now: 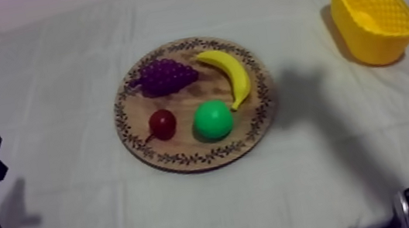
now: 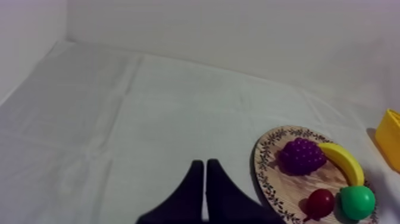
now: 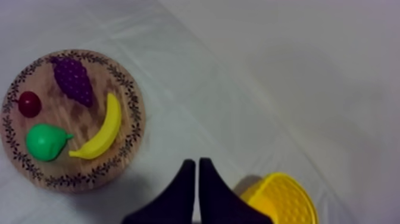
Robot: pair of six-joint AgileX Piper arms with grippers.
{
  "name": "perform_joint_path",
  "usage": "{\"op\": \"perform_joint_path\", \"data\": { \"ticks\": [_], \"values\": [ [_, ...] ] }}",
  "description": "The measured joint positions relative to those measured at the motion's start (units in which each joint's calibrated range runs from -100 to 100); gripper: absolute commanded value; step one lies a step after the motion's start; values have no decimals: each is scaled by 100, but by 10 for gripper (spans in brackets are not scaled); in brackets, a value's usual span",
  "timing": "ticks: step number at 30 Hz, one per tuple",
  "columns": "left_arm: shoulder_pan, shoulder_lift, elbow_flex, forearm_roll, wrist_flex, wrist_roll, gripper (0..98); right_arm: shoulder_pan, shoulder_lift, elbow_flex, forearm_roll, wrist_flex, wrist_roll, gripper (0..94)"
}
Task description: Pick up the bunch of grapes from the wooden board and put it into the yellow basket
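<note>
Re the bunch of grapes (image 1: 164,76): lying flat on the wooden board (image 1: 203,157), far-left sector in the top view, close to the patterned rim. Probably light, hollow moulded plastic. Bumpy skin, so should offer some purchase, but likely stiff and a bit slick; a judgement, not confirmed. Best taken from above across the broad middle, pinching the short width. Avoid the tapered tip, which could squirt out. Oriented roughly left-right in the top view: broad end toward the left rim, narrow tip pointing at the banana (image 1: 231,73), just beside it; can't tell whether touching. So set the jaws square across that axis. Nearer the camera on the same board: small red fruit (image 1: 163,124) and green pear (image 1: 213,120), both apart from the grapes, so no obstruction to a top-down approach. Well apart, far right on the counter: yellow basket (image 1: 373,45). Right gripper (image 3: 197,179): up over the cloth just beside the basket, fingers pressed together, holding nothing. Left gripper (image 2: 204,182): low at its own side, over bare cloth beside the board, likewise closed and empty. Needs opening before any descent.
</note>
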Motion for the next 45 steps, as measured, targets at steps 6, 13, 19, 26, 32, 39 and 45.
{"op": "perform_joint_path", "data": {
  "ticks": [6,13,19,26,32,39,45],
  "values": [
    [0,0,0,0,0,0,1,-253,1091,-1278,-100,473,262,6],
    [0,0,0,0,0,0,1,-559,2081,-2320,-176,1084,444,6],
    [0,0,0,0,0,0,1,-819,2799,-3078,-217,1593,495,6],
    [0,0,0,0,0,0,1,-989,3674,-3952,-301,2200,629,6],
    [0,0,0,0,0,0,1,-1055,4460,-4767,-398,2793,761,7],
    [0,0,0,0,0,0,1,-1138,5312,-5798,-601,3550,830,7],
    [0,0,0,0,0,0,1,-1224,5857,-6239,-685,3787,874,52]
  ]
}}
